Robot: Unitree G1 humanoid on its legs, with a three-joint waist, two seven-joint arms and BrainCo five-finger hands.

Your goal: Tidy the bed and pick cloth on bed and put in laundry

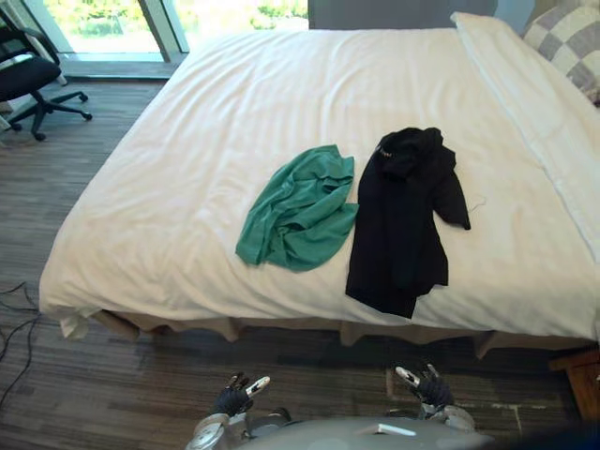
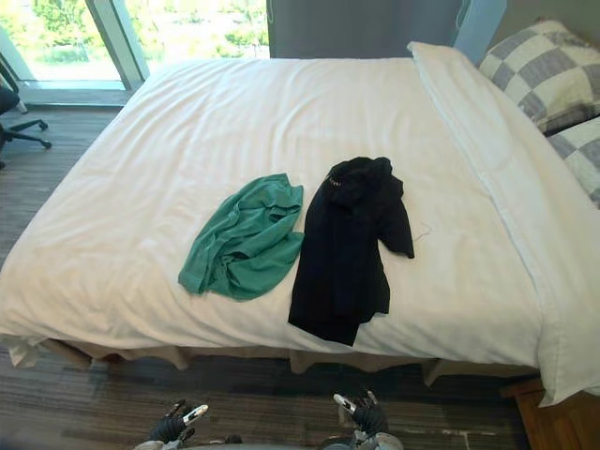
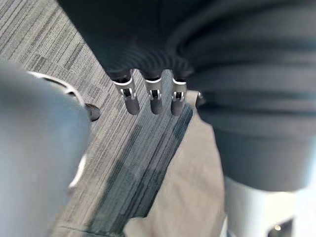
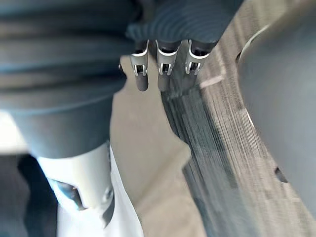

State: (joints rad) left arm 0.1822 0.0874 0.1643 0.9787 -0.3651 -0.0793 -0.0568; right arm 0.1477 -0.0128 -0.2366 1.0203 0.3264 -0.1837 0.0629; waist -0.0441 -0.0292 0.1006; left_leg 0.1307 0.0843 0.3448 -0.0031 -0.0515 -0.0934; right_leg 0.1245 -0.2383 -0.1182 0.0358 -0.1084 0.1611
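A crumpled green cloth (image 1: 298, 208) lies on the white bed (image 1: 169, 216), towards its near edge. Right beside it a black garment (image 1: 403, 220) is spread out, its lower end close to the mattress edge. The two cloths touch or nearly touch along one side. My left hand (image 1: 234, 396) and right hand (image 1: 427, 384) hang low over the floor in front of the bed, well short of both cloths. In the wrist views the left hand's fingers (image 3: 153, 96) and the right hand's fingers (image 4: 165, 69) point down, relaxed, holding nothing.
Checked pillows (image 2: 548, 70) and a folded-back strip of the white cover (image 1: 525, 94) lie at the bed's right side. A black office chair (image 1: 28, 75) stands on the wood floor at far left by the window. A wooden piece of furniture (image 1: 586, 380) sits at the lower right.
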